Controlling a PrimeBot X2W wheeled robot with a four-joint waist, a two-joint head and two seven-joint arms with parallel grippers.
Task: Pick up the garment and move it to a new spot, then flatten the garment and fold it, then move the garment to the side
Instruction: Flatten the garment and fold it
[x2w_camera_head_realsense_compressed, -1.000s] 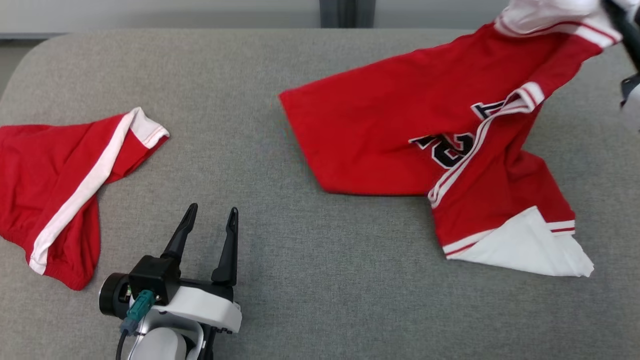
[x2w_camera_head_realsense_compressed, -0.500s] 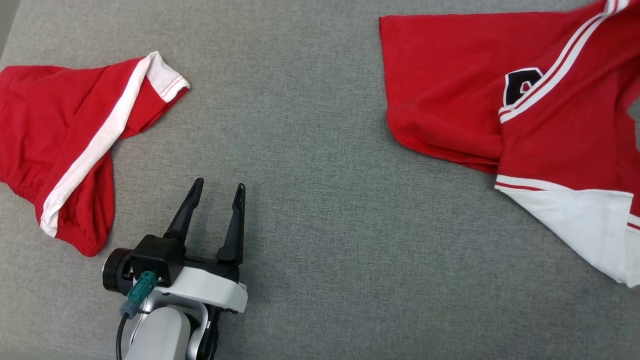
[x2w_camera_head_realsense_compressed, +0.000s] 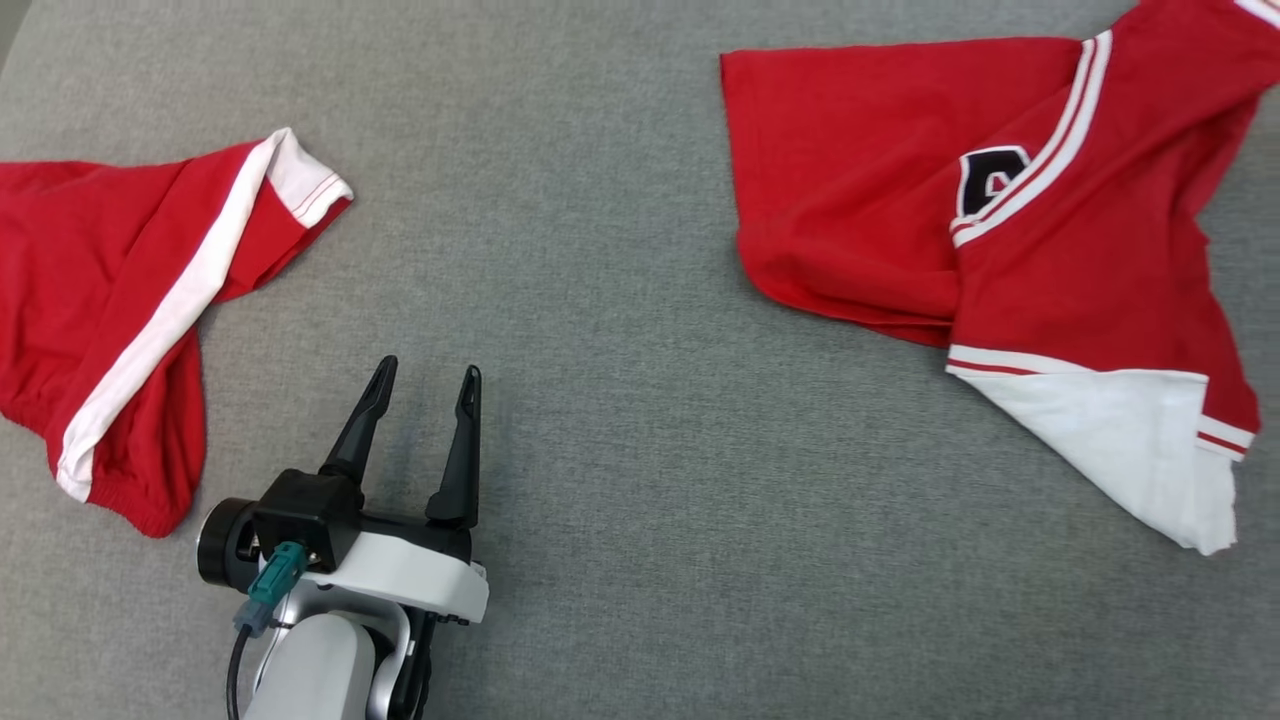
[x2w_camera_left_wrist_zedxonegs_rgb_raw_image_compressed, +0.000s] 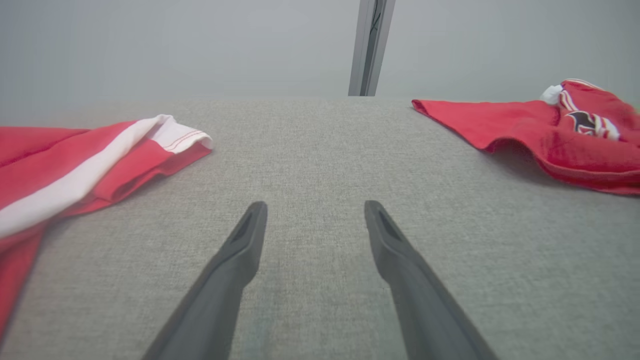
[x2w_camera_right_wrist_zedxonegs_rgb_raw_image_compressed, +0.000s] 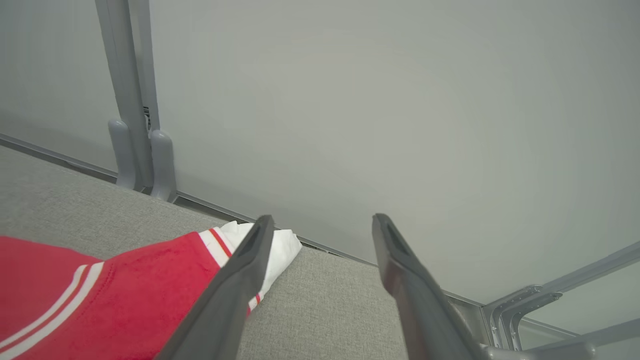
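On the grey desk (x2w_camera_head_realsense_compressed: 620, 250) lie two red garments: a jersey (x2w_camera_head_realsense_compressed: 860, 200) at the right, its black, white-edged mark half hidden, perhaps a numeral, and shorts (x2w_camera_head_realsense_compressed: 100, 270) at the left. Left jaws stand released above the desk between them; right jaws gape empty by the jersey's white end.

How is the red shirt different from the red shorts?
The shirt has a dark number; the shorts have none. The shirt shows a big white corner; the shorts show one wide white stripe. The shirt lies on the right, the shorts on the left. Both are red and white, rumpled on the grey table.
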